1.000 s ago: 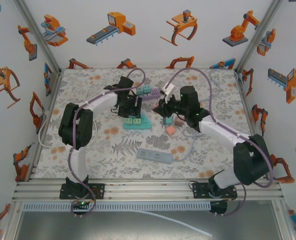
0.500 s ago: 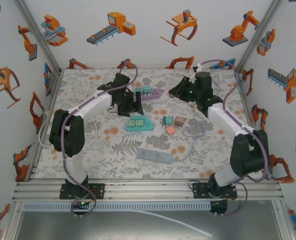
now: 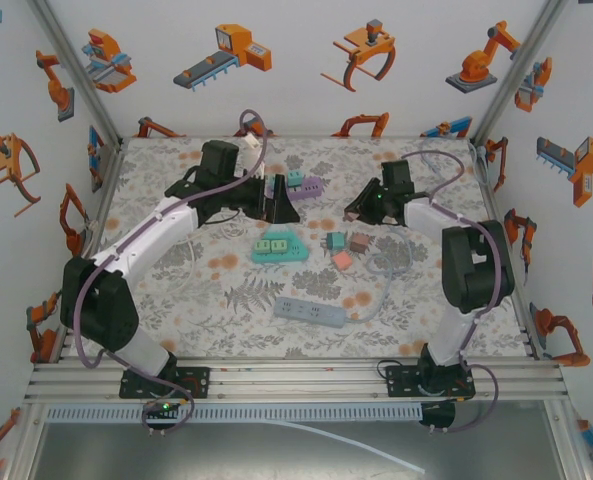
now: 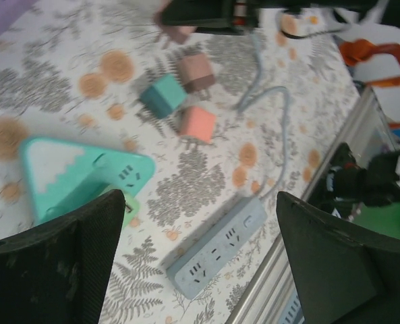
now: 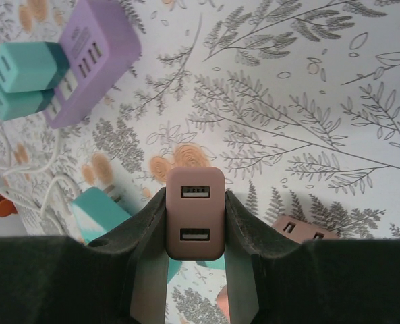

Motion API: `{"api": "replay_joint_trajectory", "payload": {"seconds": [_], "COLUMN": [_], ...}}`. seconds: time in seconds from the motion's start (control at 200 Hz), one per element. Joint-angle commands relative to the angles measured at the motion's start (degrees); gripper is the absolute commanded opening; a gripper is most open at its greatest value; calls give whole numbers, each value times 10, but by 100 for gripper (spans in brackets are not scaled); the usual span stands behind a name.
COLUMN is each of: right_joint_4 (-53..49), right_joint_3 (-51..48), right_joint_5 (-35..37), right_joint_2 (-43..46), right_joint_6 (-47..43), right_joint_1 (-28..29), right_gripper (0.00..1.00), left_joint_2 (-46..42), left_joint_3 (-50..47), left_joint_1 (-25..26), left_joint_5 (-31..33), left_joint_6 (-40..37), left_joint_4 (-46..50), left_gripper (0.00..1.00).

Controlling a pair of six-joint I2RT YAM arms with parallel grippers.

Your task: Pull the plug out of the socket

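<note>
A pinkish-brown plug (image 5: 195,212) with two USB ports is clamped between the fingers of my right gripper (image 5: 195,270), held above the table and clear of any socket. The purple socket (image 5: 92,57) lies back left of it with two teal plugs (image 5: 24,67) seated in it. In the top view my right gripper (image 3: 356,209) hovers right of the purple socket (image 3: 310,186). My left gripper (image 3: 279,203) hangs open and empty just left of that socket, and in its wrist view its fingers (image 4: 51,263) stand wide apart above the table.
A teal triangular socket (image 3: 278,246) lies mid-table with green plugs in it. Three loose plugs, teal (image 4: 162,94), brown (image 4: 196,71) and pink (image 4: 198,123), sit to its right. A blue-grey power strip (image 3: 311,312) and its cable lie nearer the front rail.
My left gripper has opened and drawn back from above the teal socket towards the purple one. My right gripper has carried the pinkish-brown plug away from the purple socket, to the right.
</note>
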State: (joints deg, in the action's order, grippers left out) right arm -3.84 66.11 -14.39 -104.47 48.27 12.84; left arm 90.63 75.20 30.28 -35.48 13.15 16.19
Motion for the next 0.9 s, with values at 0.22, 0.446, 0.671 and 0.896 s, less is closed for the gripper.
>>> {"api": "replay_joint_trajectory", "payload": {"seconds": [0.22, 0.446, 0.671, 0.896], "right_joint_4": [12, 5, -14, -42], "right_joint_3": [4, -10, -23, -20], "right_joint_5": [4, 9, 24, 48], "right_joint_2": [-37, -39, -19, 42], "right_joint_6": [12, 2, -8, -40], "right_joint_1": [-8, -15, -25, -33], "right_gripper": [19, 35, 49, 55], "left_joint_2": [0, 8, 16, 26], "left_joint_3": [-15, -8, -1, 5], "left_joint_1": [6, 7, 7, 7], "left_joint_5": [-110, -36, 56, 142], "left_joint_6": [-73, -100, -115, -121], "left_joint_4": [-42, -3, 32, 58], "left_gripper": [90, 92, 94, 95]}}
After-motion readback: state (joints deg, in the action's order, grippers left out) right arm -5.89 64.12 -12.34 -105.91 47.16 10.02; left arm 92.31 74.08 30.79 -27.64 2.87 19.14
